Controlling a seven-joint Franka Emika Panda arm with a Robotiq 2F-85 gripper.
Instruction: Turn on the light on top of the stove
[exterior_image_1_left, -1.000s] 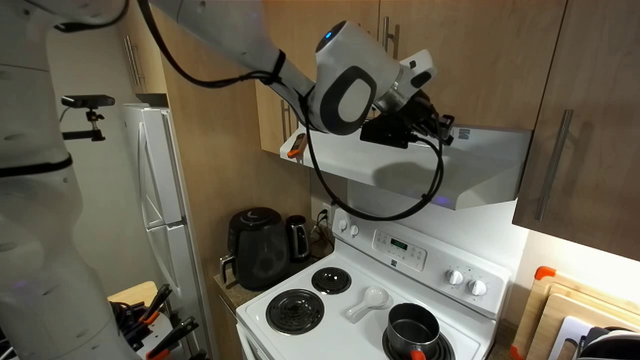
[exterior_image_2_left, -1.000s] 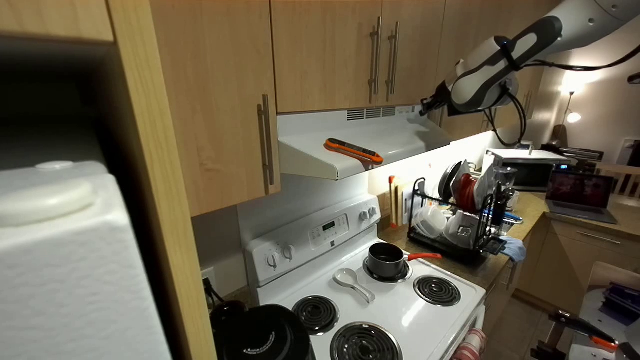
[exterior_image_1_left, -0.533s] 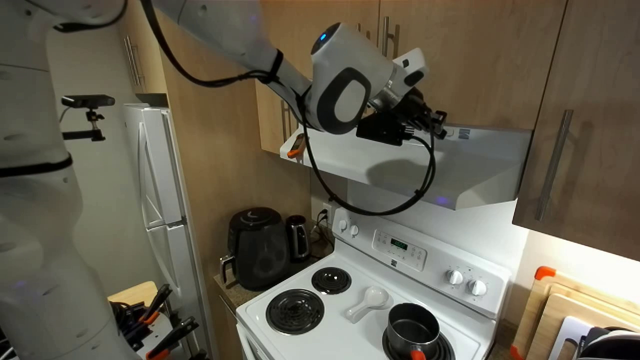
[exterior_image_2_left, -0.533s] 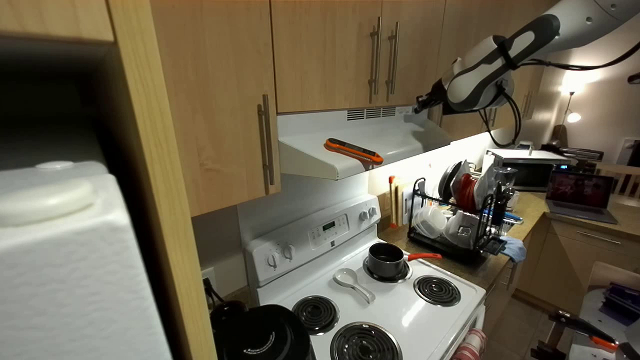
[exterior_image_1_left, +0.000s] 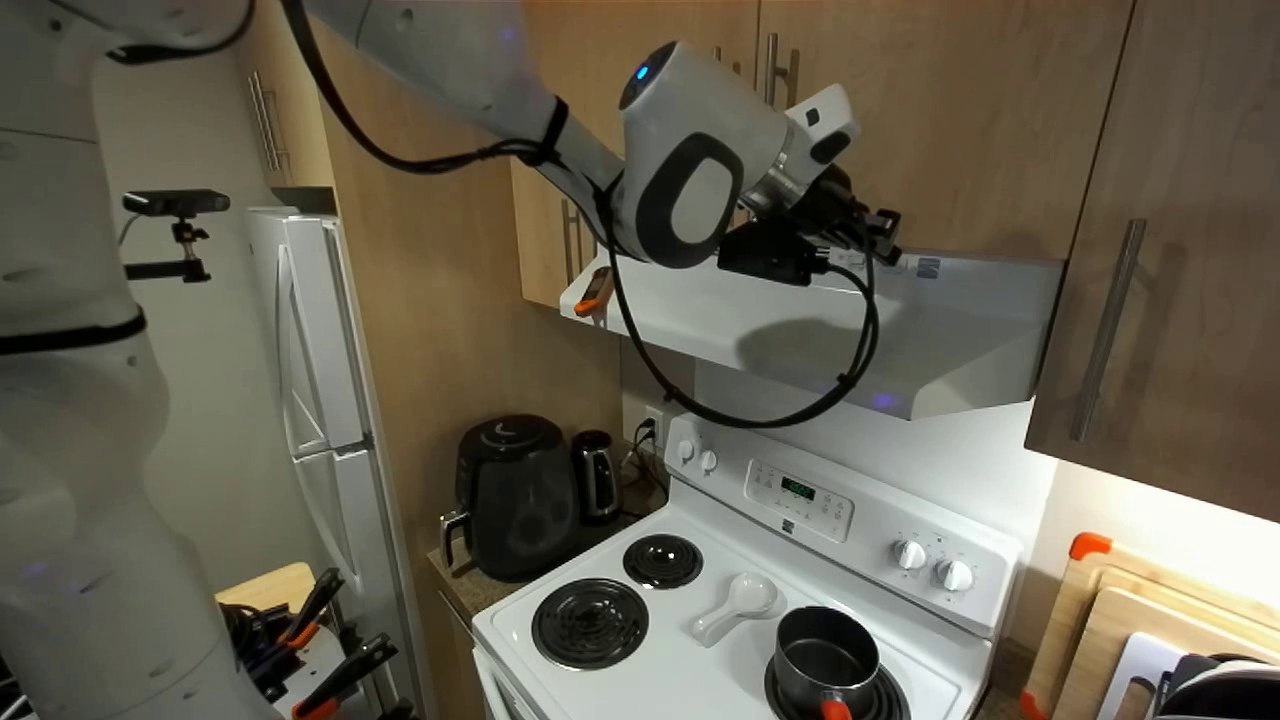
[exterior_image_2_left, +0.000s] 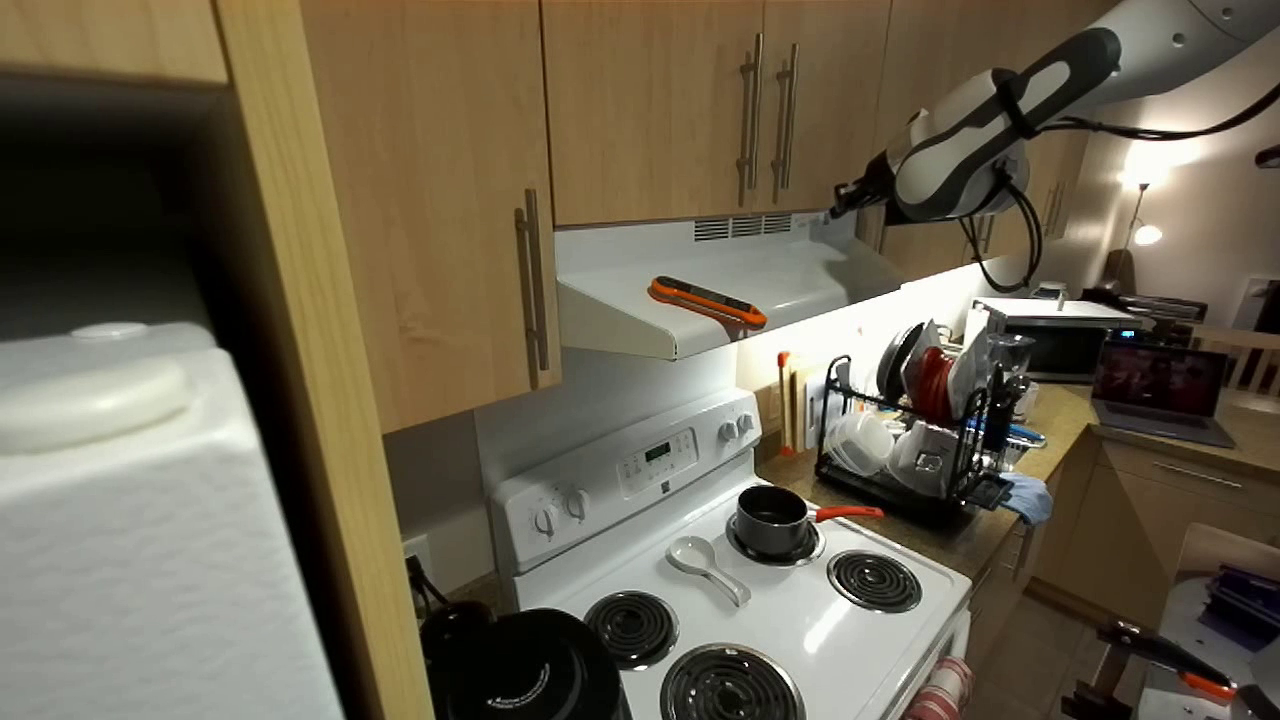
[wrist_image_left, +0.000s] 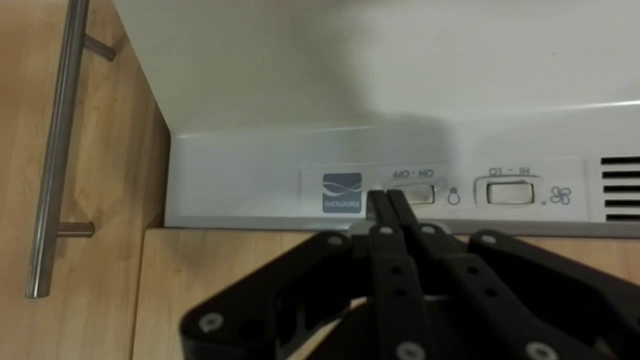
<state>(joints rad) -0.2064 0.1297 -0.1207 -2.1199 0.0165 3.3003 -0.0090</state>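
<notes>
As its two slim black fingers (wrist_image_left: 382, 212) meet side by side, we find the gripper (wrist_image_left: 386, 193) closed in the wrist view, its tips overlapping the left end of the light switch (wrist_image_left: 421, 194). That switch shows as a small, dull cream rectangle, marked ON - OFF upside down to us, with a bulb symbol (wrist_image_left: 453, 196) just beside it. It sits on the hood (wrist_image_left: 270, 85), between the badge (wrist_image_left: 342, 193) and the brighter fan switch (wrist_image_left: 510, 193). We cannot tell whether the tips touch it, or which way it is pressed.

In an exterior view, we see the gripper in front of the hood, near the cabinet (exterior_image_1_left: 950, 130) above; the switch itself we cannot make out. Below, a dark pot (exterior_image_1_left: 825, 655) stands on a burner (exterior_image_1_left: 892, 695) of the white stove (exterior_image_1_left: 700, 685).

In an exterior view, we see the gripper near the hood's far end, beyond the vent slots (exterior_image_2_left: 747, 227). An orange and black gadget (exterior_image_2_left: 708, 303) lies on the slope, well apart from the gripper.
</notes>
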